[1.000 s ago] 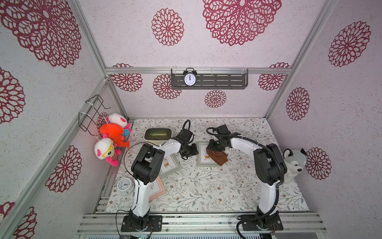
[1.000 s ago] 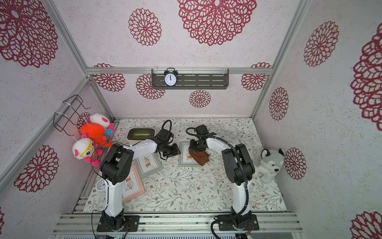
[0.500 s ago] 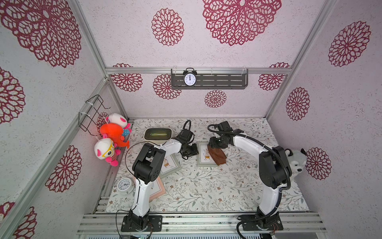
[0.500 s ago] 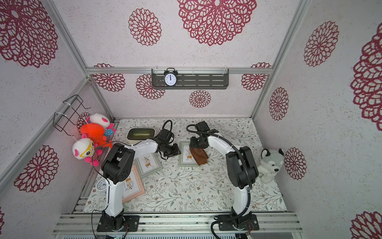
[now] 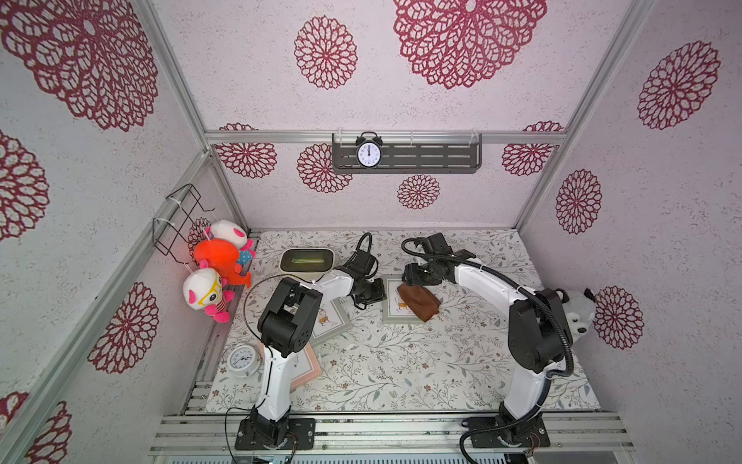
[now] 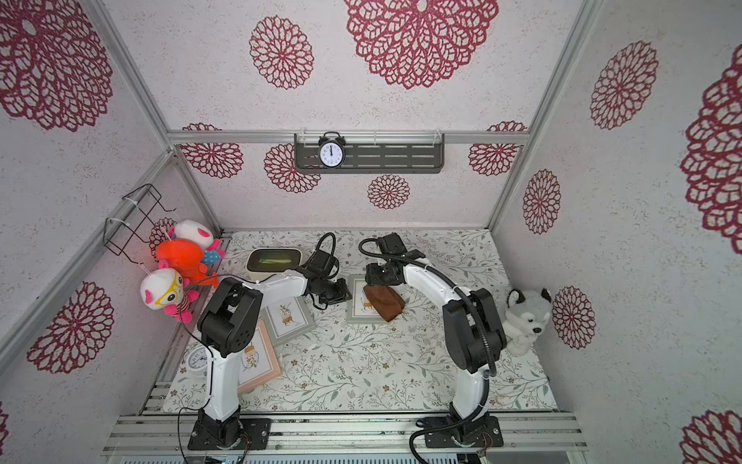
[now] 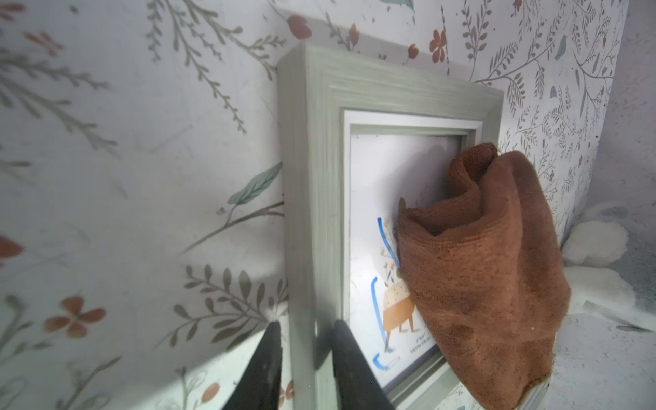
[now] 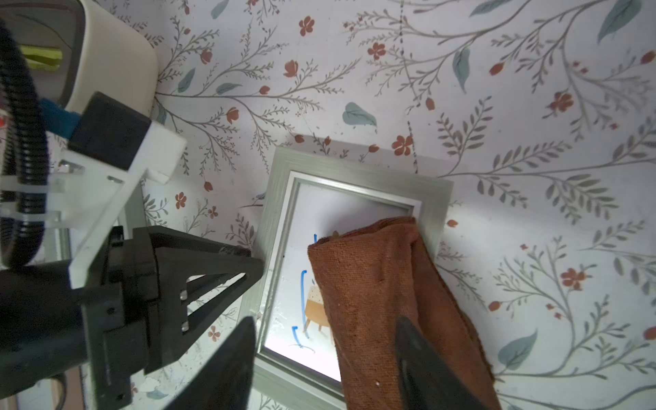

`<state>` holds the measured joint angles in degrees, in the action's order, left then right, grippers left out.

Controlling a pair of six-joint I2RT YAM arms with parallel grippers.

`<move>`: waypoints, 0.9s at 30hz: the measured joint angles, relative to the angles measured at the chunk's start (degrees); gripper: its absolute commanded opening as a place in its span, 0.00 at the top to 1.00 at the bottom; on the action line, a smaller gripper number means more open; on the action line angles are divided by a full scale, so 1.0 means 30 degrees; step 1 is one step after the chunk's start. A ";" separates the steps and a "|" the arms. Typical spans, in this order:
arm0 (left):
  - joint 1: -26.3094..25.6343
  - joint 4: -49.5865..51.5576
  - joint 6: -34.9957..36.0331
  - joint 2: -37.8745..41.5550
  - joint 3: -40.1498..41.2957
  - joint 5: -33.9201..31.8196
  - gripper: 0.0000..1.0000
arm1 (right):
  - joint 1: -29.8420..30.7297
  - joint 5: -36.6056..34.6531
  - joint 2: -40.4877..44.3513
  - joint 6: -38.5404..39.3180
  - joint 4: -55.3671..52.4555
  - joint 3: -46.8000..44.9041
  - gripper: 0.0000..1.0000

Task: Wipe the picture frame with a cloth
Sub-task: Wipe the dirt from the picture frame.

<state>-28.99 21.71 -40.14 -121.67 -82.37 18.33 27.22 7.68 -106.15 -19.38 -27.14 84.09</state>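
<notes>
Over the right half of the picture frame [image 5: 389, 317] lies the cloth [image 5: 417, 301], soft and light. I'd pinch its far fold, where the right gripper [image 8: 324, 323] gapes above it. My left gripper [image 7: 307, 324] straddles the left rail, grip uncertain.

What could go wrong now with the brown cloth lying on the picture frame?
1. The right gripper stands open over the cloth, which lies partly off the picture frame; a poor grab could drag it off.
2. The left gripper only straddles the frame's edge, so the frame may slide when wiped.
3. The blue marks beside the cloth could be missed.
</notes>
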 measured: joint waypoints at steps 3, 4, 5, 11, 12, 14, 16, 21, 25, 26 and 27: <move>0.0000 0.0000 -0.0007 0.0000 -0.0036 0.0007 0.75 | 0.0124 -0.0087 0.0015 0.0087 0.0102 -0.0299 0.52; 0.0000 0.0000 -0.0007 0.0000 -0.0036 0.0007 0.76 | 0.0153 -0.0117 0.0007 0.0095 0.0087 -0.0452 0.53; 0.0000 -0.0007 -0.0015 0.0000 -0.0036 0.0007 0.76 | 0.0197 -0.0138 -0.0036 0.0087 0.0073 -0.0641 0.53; 0.0000 -0.0022 -0.0087 0.0000 -0.0036 0.0044 0.77 | 0.0379 -0.0131 -0.1399 0.0146 0.0029 -0.0656 0.47; 0.0000 -0.0022 -0.0102 -0.0007 -0.0036 0.0051 0.78 | 0.0408 -0.0124 -0.1821 0.0160 0.0000 -0.0474 0.45; 0.0000 -0.0036 -0.0117 -0.0029 -0.0036 0.0073 0.78 | 0.0495 -0.0124 -0.2652 0.0233 -0.0007 -0.0095 0.44; 0.0000 -0.0102 -0.0138 -0.0066 -0.0036 0.0131 0.78 | 0.0583 -0.0160 -0.3366 0.0291 -0.0066 0.0284 0.44; -0.0022 -0.0248 -0.0153 -0.0087 0.0015 0.0146 0.78 | 0.0918 -0.1049 -0.4204 0.0328 -0.0160 0.1027 0.52; -0.0022 -0.0517 -0.0204 -0.0087 0.0189 0.0211 0.78 | 0.1217 -0.2127 -0.4415 0.0561 -0.0153 0.1107 0.62; -0.0022 -0.0576 -0.0219 -0.0087 0.0226 0.0240 0.78 | 0.1297 -0.2463 -0.4444 0.0605 -0.0146 0.1107 0.67; -0.0022 -0.0627 -0.0226 -0.0080 0.0262 0.0277 0.78 | 0.1362 -0.2718 -0.4473 0.0714 -0.0131 0.1107 0.71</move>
<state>-29.06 19.84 -40.82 -121.91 -81.58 19.16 31.31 -0.47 -119.57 -17.23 -27.53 87.42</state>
